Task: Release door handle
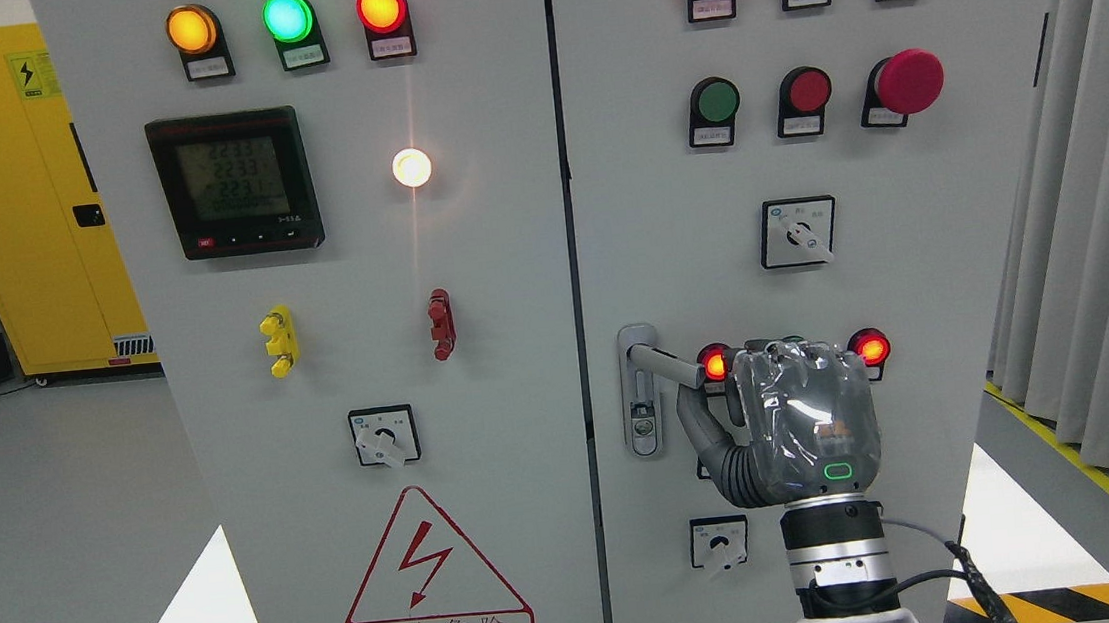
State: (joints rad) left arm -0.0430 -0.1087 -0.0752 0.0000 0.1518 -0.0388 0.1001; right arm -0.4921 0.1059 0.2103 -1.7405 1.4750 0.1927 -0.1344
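Observation:
The grey door handle (665,364) on the right cabinet door sticks out to the right from its lock plate (642,414), sloping slightly down. My right hand (805,420) is just to the right of the handle's free end, back of the hand toward the camera. Its thumb (700,429) reaches up-left and ends just under the handle's tip. The other fingers (794,356) point toward the panel and hold nothing. The handle's end shows bare, with a lit red lamp (715,363) between it and the palm. The left arm is out of view.
The door panel carries lamps, push buttons, a red mushroom button (908,80) and rotary switches (797,232), (720,543). The left door (374,317) has a meter and a warning triangle. A yellow cabinet (13,198) stands far left, grey curtains (1102,254) at the right.

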